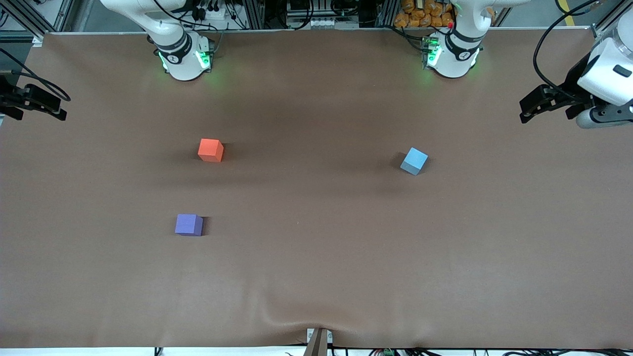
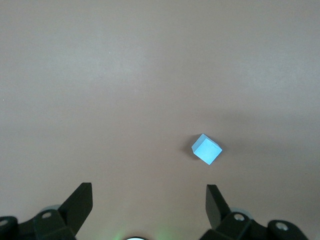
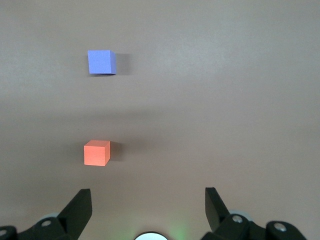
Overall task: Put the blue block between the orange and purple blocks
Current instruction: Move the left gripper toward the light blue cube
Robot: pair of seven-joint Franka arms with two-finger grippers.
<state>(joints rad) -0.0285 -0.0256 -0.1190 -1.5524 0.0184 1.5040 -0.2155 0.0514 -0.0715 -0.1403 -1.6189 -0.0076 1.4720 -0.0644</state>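
The brown table cover (image 1: pixel 316 257) spans the whole work area and wrinkles near the front camera's edge; if a cube is dragged rather than lifted, I judge it could catch on the soft cloth and tip. Above the table's top edge stand aluminium frames, cables and a bag of orange goods.

The left gripper (image 1: pixel 531 106) hangs high over the left arm's end of the table, well apart from the blue block (image 1: pixel 414 160), its fingers spread wide and empty in the left wrist view (image 2: pixel 145 207). The right gripper (image 1: pixel 34 104) waits over the right arm's end, likewise spread wide and holding nothing (image 3: pixel 145 207).

Taking the orange block (image 1: pixel 210 150) as landmark: the blue block lies well apart from it toward the left arm's end and is turned diagonally, so jaws closing on its corners might spin it. The purple block (image 1: pixel 189 224) sits nearer the front camera than the orange block. The gap between them looks modest, so a careless release could nudge either one.
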